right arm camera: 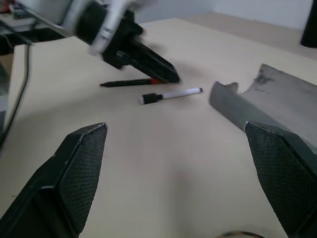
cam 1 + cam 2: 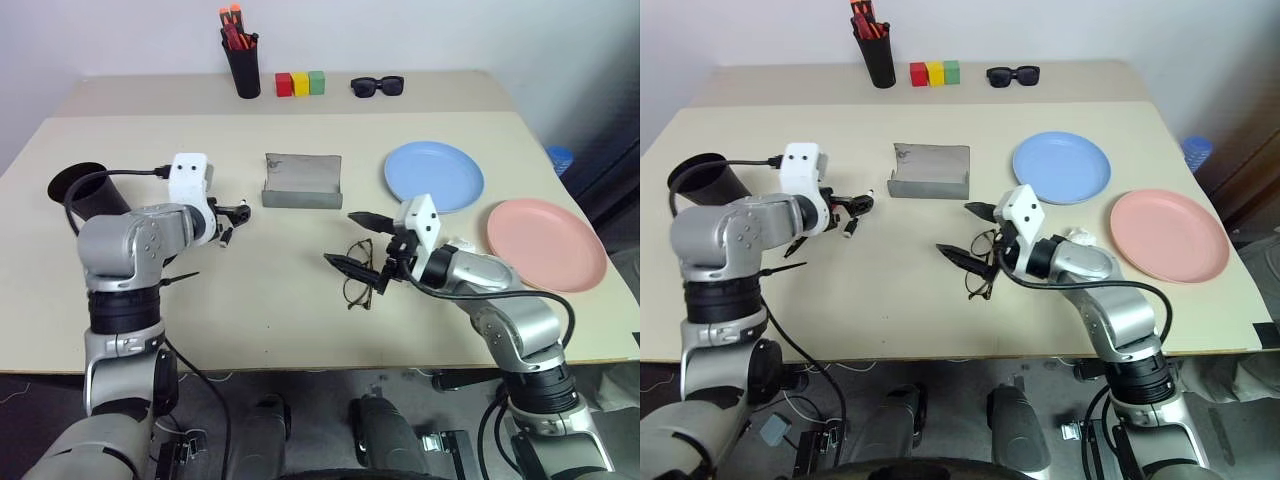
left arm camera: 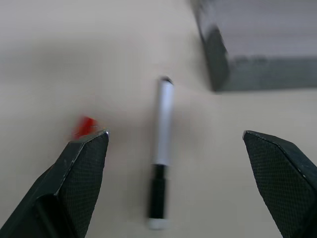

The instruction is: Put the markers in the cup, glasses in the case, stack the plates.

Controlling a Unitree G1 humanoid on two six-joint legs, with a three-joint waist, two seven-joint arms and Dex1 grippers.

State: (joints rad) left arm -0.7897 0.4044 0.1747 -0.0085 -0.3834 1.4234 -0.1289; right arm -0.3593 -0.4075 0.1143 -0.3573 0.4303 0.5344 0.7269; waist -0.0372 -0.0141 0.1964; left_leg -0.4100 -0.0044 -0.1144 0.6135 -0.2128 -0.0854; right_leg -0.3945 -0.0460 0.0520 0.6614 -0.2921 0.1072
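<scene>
- Head views: left tool (image 2: 855, 208) spread wide, empty, poised at the markers on the surface (image 2: 300, 320); likely lining up a first pick.
- Black cup (image 2: 85, 192) lying tipped at 9 o'clock of the left arm, mouth toward the far-left; probably close enough for a short carry, though needing care with the mouth sideways.
- Grey case (image 2: 302, 181) open at 12 o'clock of centre, lid up, hollow facing the robot; apparently ready to receive.
- Glasses (image 2: 357, 275) flat on the surface at 6 o'clock of the case, right tool (image 2: 362, 243) over them, fingers apart, nothing gripped; probably an approach to the frame.
- Blue plate (image 2: 434, 176) at 2 o'clock of the glasses, pink plate (image 2: 546, 243) at 3 o'clock, well apart; stacking not yet done.
- Distractors along the far edge at 12 o'clock: pen holder (image 2: 241, 68), coloured blocks (image 2: 301, 83), sunglasses (image 2: 377, 86).
- Left wrist view: white marker (image 3: 162, 148) lying lengthwise between the parted fingers (image 3: 81, 183), black cap near; red cap (image 3: 85, 126) of the other marker peeking just beside one finger. Case corner beyond. White marker seemingly the centred target.
- Right wrist view: own fingers (image 1: 74, 178) wide apart; the left tool above the red-capped marker (image 1: 130, 83), white marker just beside it, case wall close by. Glasses rim barely visible at the frame edge, too little to judge alignment.
</scene>
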